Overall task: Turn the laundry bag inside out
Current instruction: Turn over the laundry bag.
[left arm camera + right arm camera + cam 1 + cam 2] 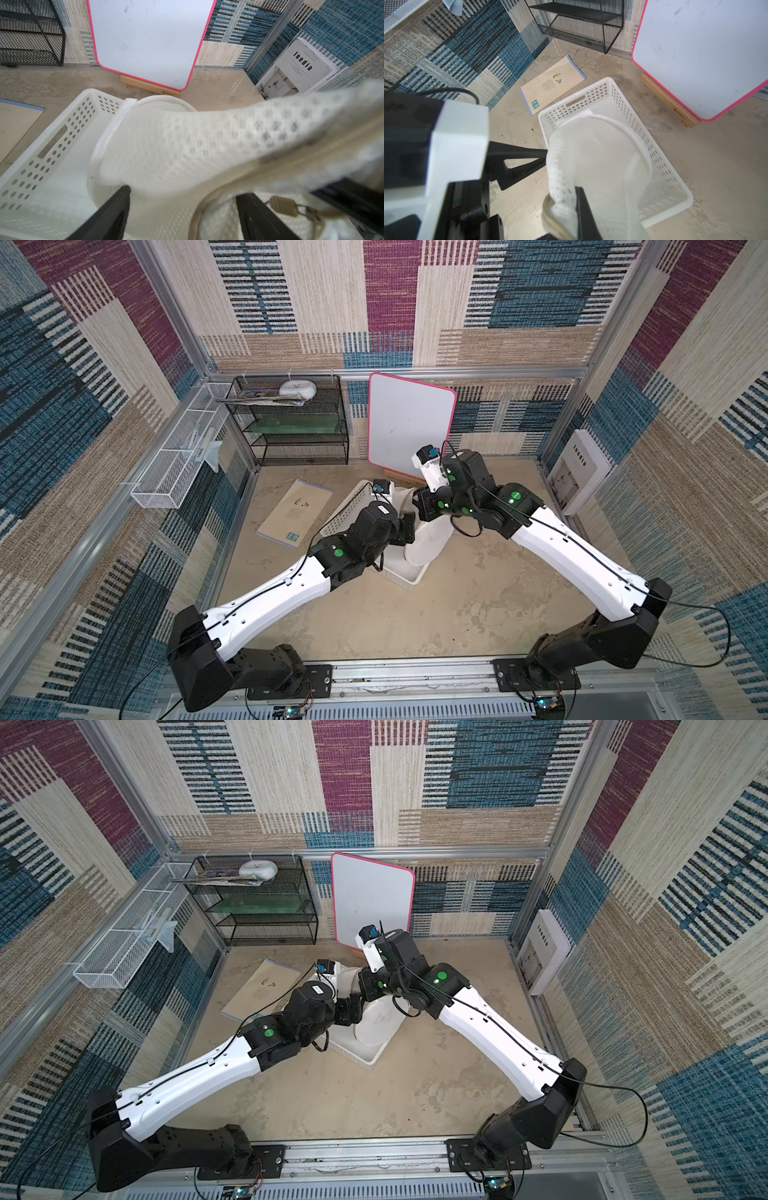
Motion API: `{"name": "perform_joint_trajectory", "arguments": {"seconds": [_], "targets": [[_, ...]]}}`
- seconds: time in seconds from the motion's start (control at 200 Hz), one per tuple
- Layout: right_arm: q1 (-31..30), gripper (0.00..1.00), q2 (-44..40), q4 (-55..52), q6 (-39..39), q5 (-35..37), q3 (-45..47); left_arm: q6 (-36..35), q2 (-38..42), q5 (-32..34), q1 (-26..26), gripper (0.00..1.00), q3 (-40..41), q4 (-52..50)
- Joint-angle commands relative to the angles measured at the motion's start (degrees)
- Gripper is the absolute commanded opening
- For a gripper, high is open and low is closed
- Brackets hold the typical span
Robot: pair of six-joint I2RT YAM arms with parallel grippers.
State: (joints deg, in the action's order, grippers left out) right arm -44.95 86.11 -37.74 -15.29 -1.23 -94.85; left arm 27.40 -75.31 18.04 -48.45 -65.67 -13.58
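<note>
Over the white perforated basket (664, 166) near the middle of the counter (457, 614), both arms are meeting at the laundry bag (591, 155). The right gripper (566, 197) is clamping a bunched fold of the bag's mesh, its jaws closed tight on the fabric and lifting that end above the basket. A beige zipper pull (284, 205) is dangling from the seam close to this grip. The left gripper (186, 192) is standing wide open, its 2 black fingers (116, 207) set far apart with the mesh spreading between and above them. 1 fingertip is touching the fabric, but the jaws are pinching nothing.

The bag is stretching as a long, soft white net sleeve from the raised grip down toward the basket. Its lower end is hanging in the air over the basket, and a stiff white piped rim (639, 153) is curving around that end. In both top views the bag is showing as a smooth white rounded shape (432, 539) between the 2 wrists, covering the basket's right part. A pink-edged whiteboard (409, 423) is leaning behind, and a beige booklet (297, 512) is lying flat just beside the basket.
</note>
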Motion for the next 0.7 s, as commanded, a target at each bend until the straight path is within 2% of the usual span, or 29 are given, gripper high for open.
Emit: {"name": "perform_joint_trajectory", "arguments": {"seconds": [0.0,0.135,0.346,0.416,0.561,0.691], "targets": [[-0.06,0.00,0.20,0.97,-0.13,6.24,-0.27,-0.38,0.39,-3.95,0.13,0.92,0.21,0.95],[-0.06,0.00,0.88,0.56,-0.16,10.88,-0.25,0.66,2.52,-5.67,0.02,0.95,2.13,3.17],[-0.05,0.00,2.18,3.69,-1.59,5.87,0.41,4.23,-1.39,-4.56,0.75,0.96,1.90,3.44],[-0.07,0.00,2.07,4.10,-1.98,5.15,0.67,4.76,-3.52,-0.61,0.91,0.95,0.19,1.65],[0.02,0.00,0.46,4.82,-2.25,5.36,2.01,5.85,-5.73,12.32,1.38,0.89,-2.01,-2.69],[0.37,0.00,-0.88,5.72,-2.69,4.66,3.14,6.53,-6.71,16.53,1.94,0.86,0.03,-0.71]]}}
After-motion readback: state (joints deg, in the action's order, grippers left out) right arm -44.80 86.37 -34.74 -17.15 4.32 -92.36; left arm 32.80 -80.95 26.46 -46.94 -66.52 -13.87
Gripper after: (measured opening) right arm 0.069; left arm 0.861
